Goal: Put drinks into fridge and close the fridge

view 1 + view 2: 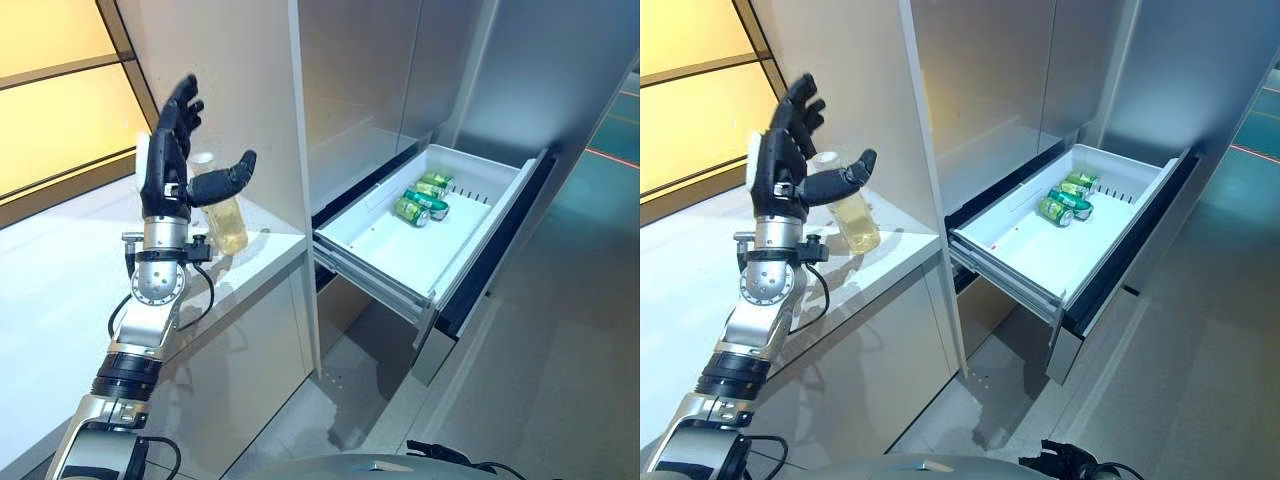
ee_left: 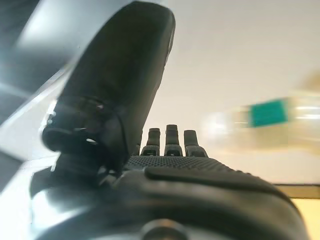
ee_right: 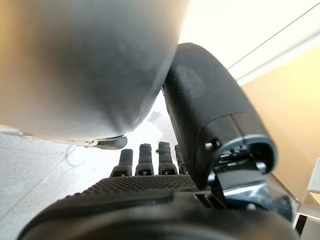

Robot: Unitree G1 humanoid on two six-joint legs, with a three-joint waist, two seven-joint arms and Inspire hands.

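A clear bottle of yellow drink (image 1: 228,225) stands on the white counter (image 1: 60,260) near its right end. My left hand (image 1: 165,170) is raised just in front of the bottle with fingers straight up and the thumb stretched out across it, holding nothing. The bottle shows blurred past the hand in the left wrist view (image 2: 270,112). The fridge's white drawer (image 1: 380,262) is pulled out to the right, with green cans (image 1: 425,198) lying at its far end. My right hand (image 3: 150,160) shows in its wrist view with fingers straight, empty.
The tall grey fridge front (image 1: 360,80) rises beside the counter's right end. The open drawer juts out over the grey floor (image 1: 560,330). A yellow wall panel (image 1: 50,90) lies behind the counter.
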